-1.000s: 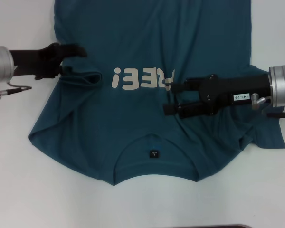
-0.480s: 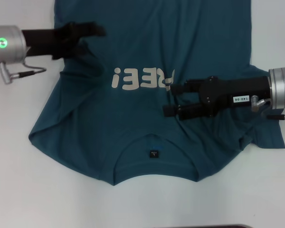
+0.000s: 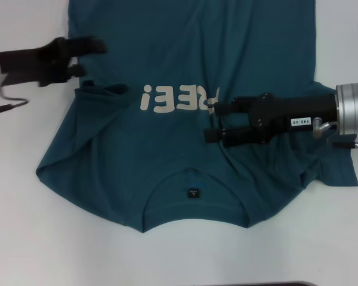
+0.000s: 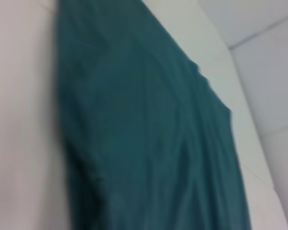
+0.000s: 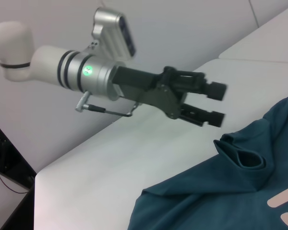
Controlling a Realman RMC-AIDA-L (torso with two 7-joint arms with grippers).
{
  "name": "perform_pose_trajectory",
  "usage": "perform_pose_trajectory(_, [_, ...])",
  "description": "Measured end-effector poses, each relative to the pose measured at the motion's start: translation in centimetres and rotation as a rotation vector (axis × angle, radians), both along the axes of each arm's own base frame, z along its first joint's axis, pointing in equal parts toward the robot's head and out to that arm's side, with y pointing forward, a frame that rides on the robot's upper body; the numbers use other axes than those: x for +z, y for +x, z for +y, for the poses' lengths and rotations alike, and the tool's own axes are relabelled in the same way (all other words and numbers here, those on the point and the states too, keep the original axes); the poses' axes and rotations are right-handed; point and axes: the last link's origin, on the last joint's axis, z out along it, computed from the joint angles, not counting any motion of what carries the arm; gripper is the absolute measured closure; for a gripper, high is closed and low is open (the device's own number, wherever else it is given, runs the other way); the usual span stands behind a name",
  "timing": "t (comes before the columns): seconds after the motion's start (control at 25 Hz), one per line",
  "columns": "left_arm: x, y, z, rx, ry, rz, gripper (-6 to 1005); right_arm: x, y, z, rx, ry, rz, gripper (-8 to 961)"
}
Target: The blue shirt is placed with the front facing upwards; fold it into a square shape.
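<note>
1. Blue shirt (image 3: 191, 119) lies front up on the white table (image 3: 24, 238), collar toward the robot, hem running off the far edge of the head view. Soft teal knit, off-white block letters (image 3: 179, 98) across the chest, small dark label (image 3: 193, 192) inside the neck.
2. Cloth is mostly flat; shallow creases near both sleeves. On the robot's left side the edge is bunched into a small rolled pocket (image 3: 104, 90), a hollow loop of fabric.
3. Left tool (image 3: 86, 53) hovers over the shirt's left edge just beyond that pocket, fingers apart with a wide gap, nothing between them; right wrist view shows it clear above the cloth (image 5: 213, 103).
4. Right tool (image 3: 212, 122) sits low over the chest beside the last letters, black fingers spread fully, nothing clamped.
5. Left wrist view shows only teal fabric (image 4: 144, 143) and table.
</note>
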Motion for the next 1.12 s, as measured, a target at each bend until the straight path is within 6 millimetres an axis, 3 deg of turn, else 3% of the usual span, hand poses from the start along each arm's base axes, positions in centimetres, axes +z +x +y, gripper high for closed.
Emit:
perform_pose_trajectory(0.2, [1.1,-1.8,-0.9,0.045,0.033,0.03,141,0.0,0.0,0.0,-0.001,0.0,0.0,40])
perform_pose_trajectory(0.44, [-0.2,-2.2,-0.2,0.089,0.032,0.076,141,0.0,0.0,0.0,-0.003,0.0,-0.001,40])
perform_pose_trajectory(0.8, [-2.4,-0.1,1.1,0.049,-0.024,0.086,141,0.1,0.2,-0.1,-0.007,-0.003,-0.003,40])
perform_pose_trajectory(1.12, [-4.0,3.1,2.8,-0.037,-0.049,0.099,140,0.0,0.4,-0.2,-0.009,-0.003,-0.004,40])
